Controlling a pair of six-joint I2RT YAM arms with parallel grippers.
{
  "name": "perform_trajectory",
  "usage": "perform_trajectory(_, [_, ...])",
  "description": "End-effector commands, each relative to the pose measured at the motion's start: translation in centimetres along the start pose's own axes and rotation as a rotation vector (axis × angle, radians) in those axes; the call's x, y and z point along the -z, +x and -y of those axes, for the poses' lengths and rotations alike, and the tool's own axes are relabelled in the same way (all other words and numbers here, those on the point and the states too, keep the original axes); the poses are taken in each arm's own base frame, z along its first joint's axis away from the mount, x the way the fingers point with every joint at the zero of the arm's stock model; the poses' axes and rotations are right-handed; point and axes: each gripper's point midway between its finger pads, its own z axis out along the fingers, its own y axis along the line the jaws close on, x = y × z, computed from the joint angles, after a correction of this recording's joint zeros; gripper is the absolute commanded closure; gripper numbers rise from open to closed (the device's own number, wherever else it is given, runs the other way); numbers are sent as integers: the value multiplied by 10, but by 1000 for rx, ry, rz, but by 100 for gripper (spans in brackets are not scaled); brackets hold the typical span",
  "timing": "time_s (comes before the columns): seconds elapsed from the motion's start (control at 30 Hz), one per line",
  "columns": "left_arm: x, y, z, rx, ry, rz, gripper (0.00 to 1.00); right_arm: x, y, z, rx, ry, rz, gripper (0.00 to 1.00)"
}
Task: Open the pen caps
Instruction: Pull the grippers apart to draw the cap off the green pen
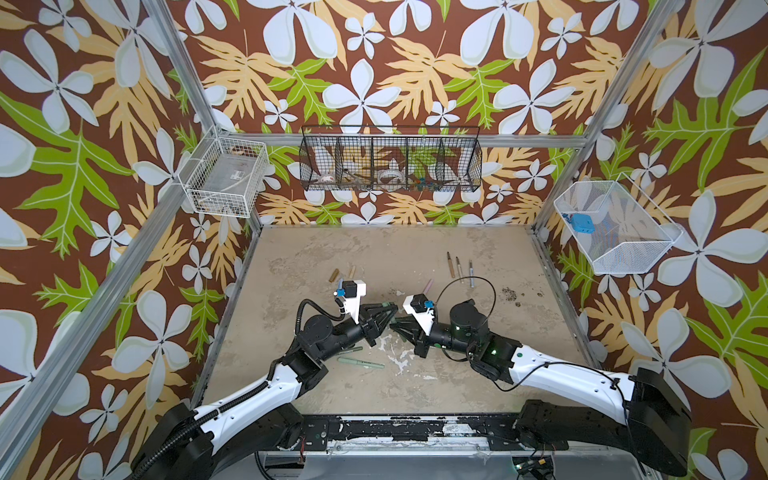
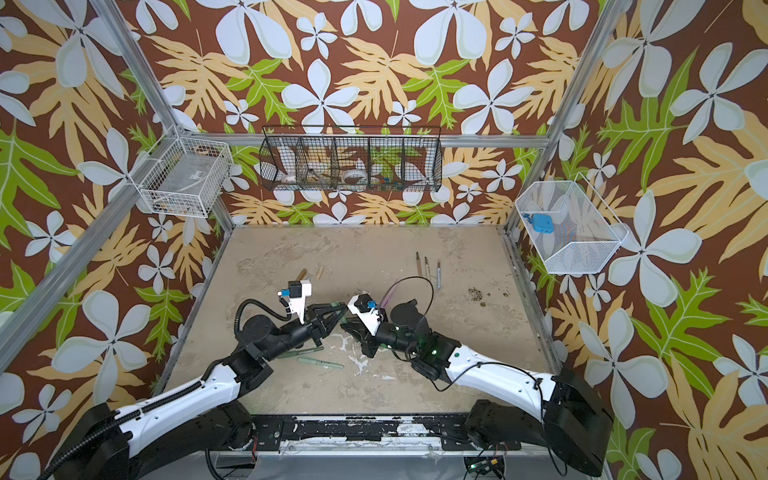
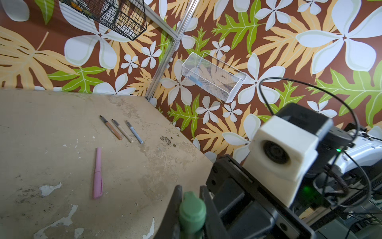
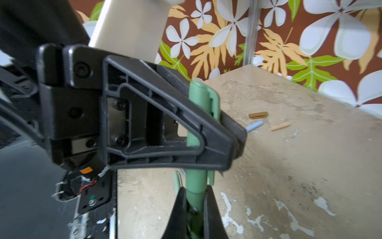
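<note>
Flower-papered walls (image 1: 374, 62) close in a worn beige tabletop (image 1: 374, 249). At its middle the left gripper (image 1: 394, 311) and right gripper (image 1: 395, 324) meet tip to tip, both clamped tight on one green pen (image 4: 195, 182), held clear of the surface between them. The left gripper pinches the pen's clip end. The right gripper's fingers (image 4: 213, 209) squeeze the barrel just below a seam. Two spare green pens (image 1: 360, 364) lie beside the left arm, on the near side. A pink pen (image 3: 97, 173), cap on, lies just beyond the right gripper. Three uncapped pens (image 1: 459, 268), brown, beige and blue, lie in a row toward the far right. A brown cap (image 1: 334, 275), beige cap (image 1: 352, 272) and blue cap (image 4: 255, 125) lie close together beyond the left gripper.
</note>
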Motion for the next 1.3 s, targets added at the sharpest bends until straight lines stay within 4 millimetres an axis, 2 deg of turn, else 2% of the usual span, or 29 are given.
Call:
perform_trajectory(0.0, [4, -34, -6, -40, -64, 149, 100, -1, 39, 7, 105, 120, -160, 100])
perform_trajectory(0.1, [5, -35, -6, -40, -67, 152, 100, 1, 39, 10, 146, 198, -163, 100])
perform_trajectory(0.23, [5, -36, -8, -44, -75, 154, 100, 2, 36, 1, 131, 148, -142, 100])
perform_trajectory(0.37, [5, -37, -8, -43, -77, 157, 100, 3, 37, -14, 27, -52, -129, 100])
perform_trajectory(0.5, [7, -38, -8, -48, -80, 160, 100, 17, 27, -25, -108, -292, -60, 100])
perform_trajectory(0.63, [8, -40, -7, -46, -79, 166, 100, 25, 24, -23, -163, -347, -34, 100])
perform_trajectory(0.73, [9, -40, -7, -48, -82, 169, 100, 23, 29, -15, -158, -297, -57, 100])
perform_trajectory(0.87, [8, -39, -9, -46, -88, 166, 100, 14, 36, 1, -59, -113, -111, 100])
perform_trajectory(1.03, [8, -40, -10, -44, -91, 167, 100, -1, 52, -1, 112, 81, -213, 100])
perform_trajectory(1.2, [11, -43, -10, -49, -102, 179, 100, -1, 54, 12, 216, 274, -246, 100])
perform_trajectory(1.27, [12, -44, -11, -50, -108, 182, 100, -4, 57, 7, 213, 249, -254, 100])
